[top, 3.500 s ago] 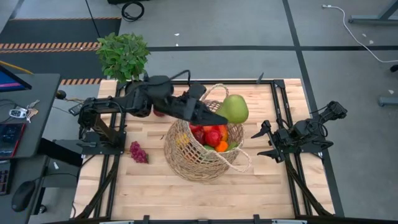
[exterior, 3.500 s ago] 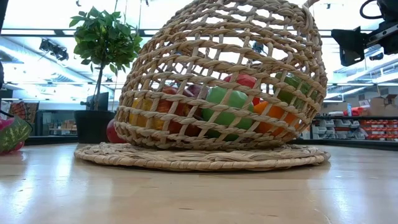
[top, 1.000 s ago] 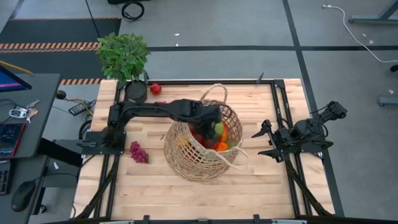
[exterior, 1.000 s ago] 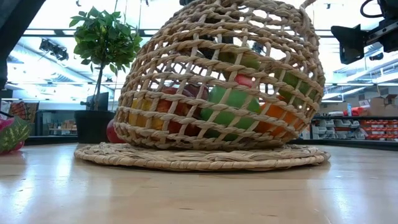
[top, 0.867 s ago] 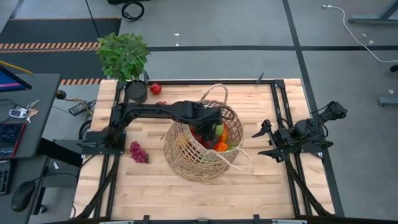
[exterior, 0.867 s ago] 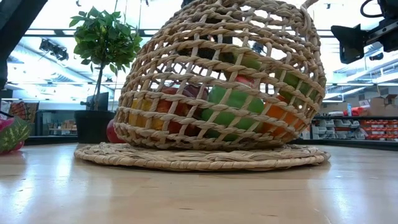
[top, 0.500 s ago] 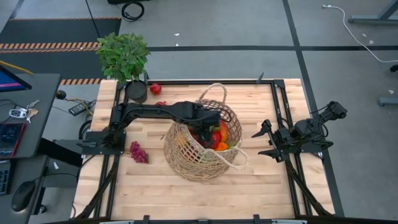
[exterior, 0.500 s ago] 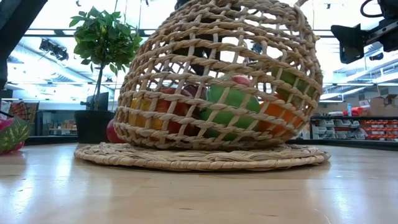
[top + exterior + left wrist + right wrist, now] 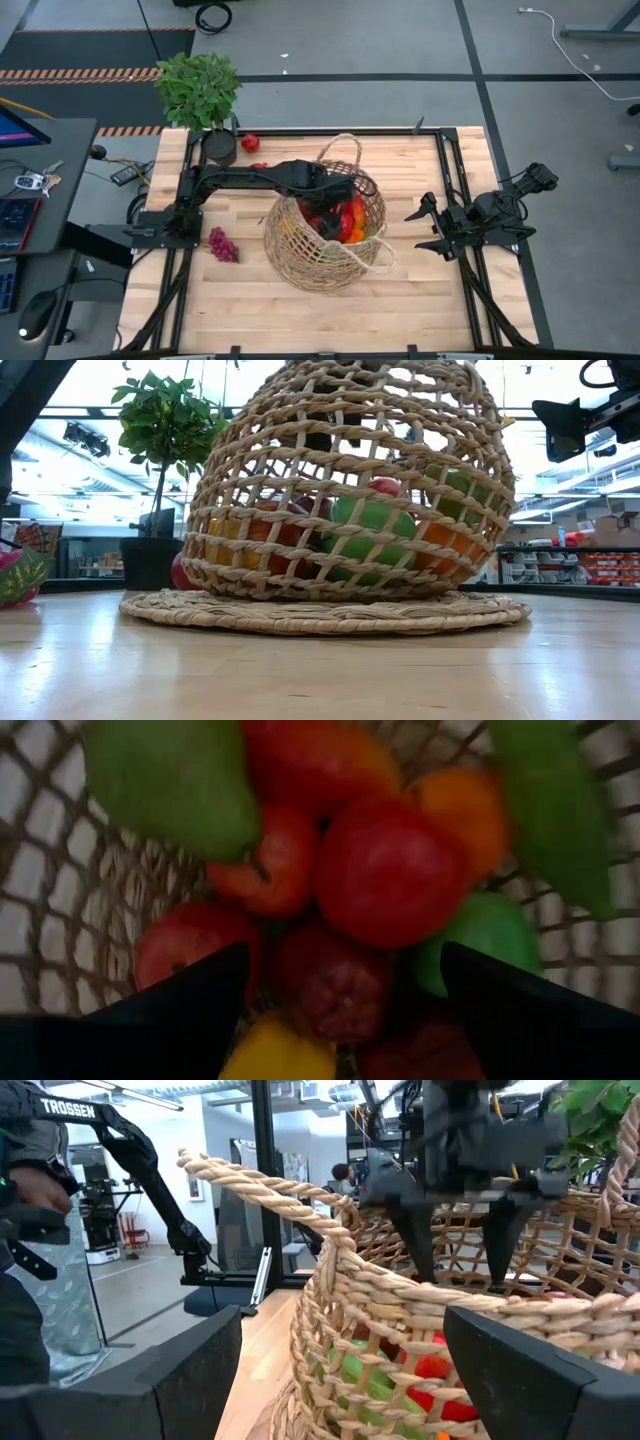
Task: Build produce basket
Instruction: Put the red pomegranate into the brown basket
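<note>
The tan wicker basket (image 9: 290,255) stands mid-table on a round woven mat (image 9: 330,615). The produce (image 9: 342,222) lies piled inside it: red, orange, green and yellow pieces (image 9: 385,870). My left gripper (image 9: 338,203) hangs open over the basket's mouth, fingers pointing down above the pile with nothing between them (image 9: 345,960). My right gripper (image 9: 420,228) waits open at the table's right side, facing the basket (image 9: 400,1310). A bunch of purple grapes (image 9: 222,244) and a red fruit (image 9: 250,143) lie on the table outside the basket.
A leafy plant in a black pot (image 9: 200,95) stands at the far left corner. A small red piece (image 9: 259,166) lies near it by the left arm. One of the basket's loop handles (image 9: 338,148) sticks up at its far side; the other leans out at its near right side. Bare wood lies along the near edge.
My left gripper has opened inside the basket's mouth and let go of a green fruit, which has dropped among the other produce. The basket's upper wall has swayed a little and now stands more upright.
</note>
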